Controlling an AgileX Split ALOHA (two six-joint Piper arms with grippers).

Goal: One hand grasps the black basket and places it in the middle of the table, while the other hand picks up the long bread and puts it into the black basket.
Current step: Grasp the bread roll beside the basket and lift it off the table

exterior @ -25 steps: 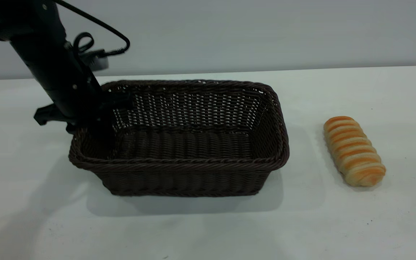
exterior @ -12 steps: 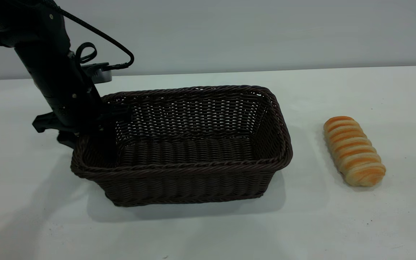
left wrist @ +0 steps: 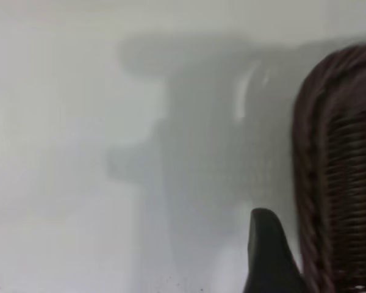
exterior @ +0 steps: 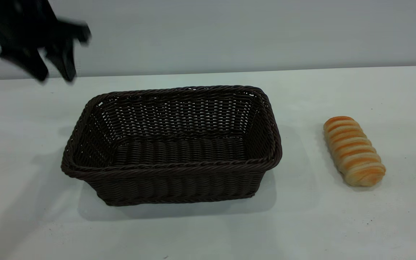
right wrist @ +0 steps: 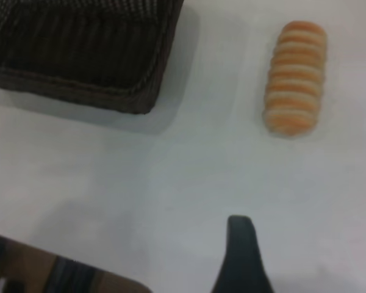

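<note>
The left pincer point(exterior: 54, 74) hangs spread and empty far left, so the basket point(exterior: 172, 144) sits free mid-desk point(exterior: 208, 231), ready for the bread point(exterior: 354, 151) on its right.

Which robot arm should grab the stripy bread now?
The right one, probably. The long bread lies on the table's right side, in its wrist camera's view, while the open left gripper hangs far off, beyond the black basket.

You get even, bright light; soft shadows on the table point(exterior: 208, 231); the left gripper point(exterior: 52, 68) smears with motion blur.
</note>
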